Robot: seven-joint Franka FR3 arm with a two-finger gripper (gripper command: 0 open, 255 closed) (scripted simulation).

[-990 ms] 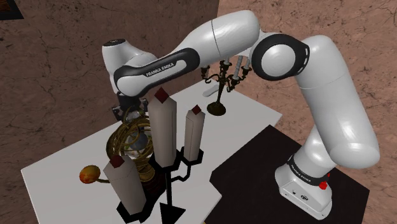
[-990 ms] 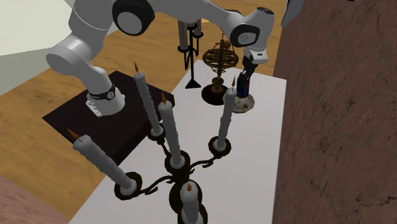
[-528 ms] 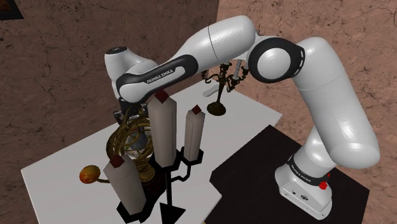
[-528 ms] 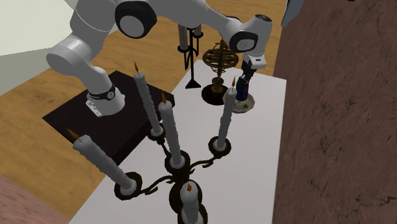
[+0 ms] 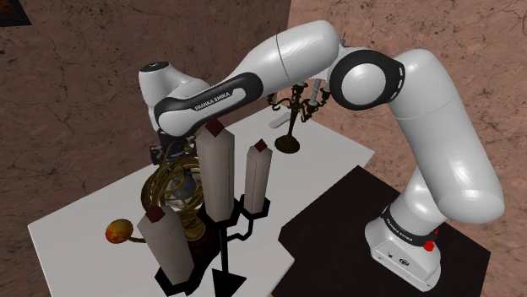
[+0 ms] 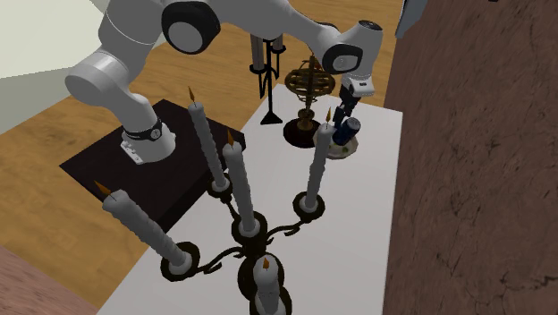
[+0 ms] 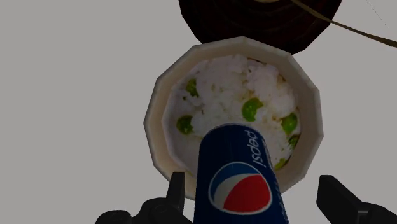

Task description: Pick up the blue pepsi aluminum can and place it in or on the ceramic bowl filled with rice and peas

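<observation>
Tabletop (image 6: 358, 233), white and long, takes up the lower middle of the second exterior view. The white Franka arm (image 6: 259, 18) reaches across that view's top toward the upper right. A dark candelabrum (image 6: 237, 224) with pale candles stands in the foreground, and a brass armillary sphere (image 6: 308, 79) sits at upper centre. Just right of the sphere's base is the bowl (image 7: 153, 118) of rice and peas.

The blue Pepsi can (image 7: 240, 175) rests with its lower end on the rice and is not upright. Its long axis leans toward the second exterior view's upper right, with the logo side turned up toward the hand. The gripper (image 7: 252, 183) hangs above it with fingers spread, neither touching the can.

I judge the can light, thin-walled and slick, so easily dented. The best hold would be across its mid-body with a gentle squeeze.
</observation>
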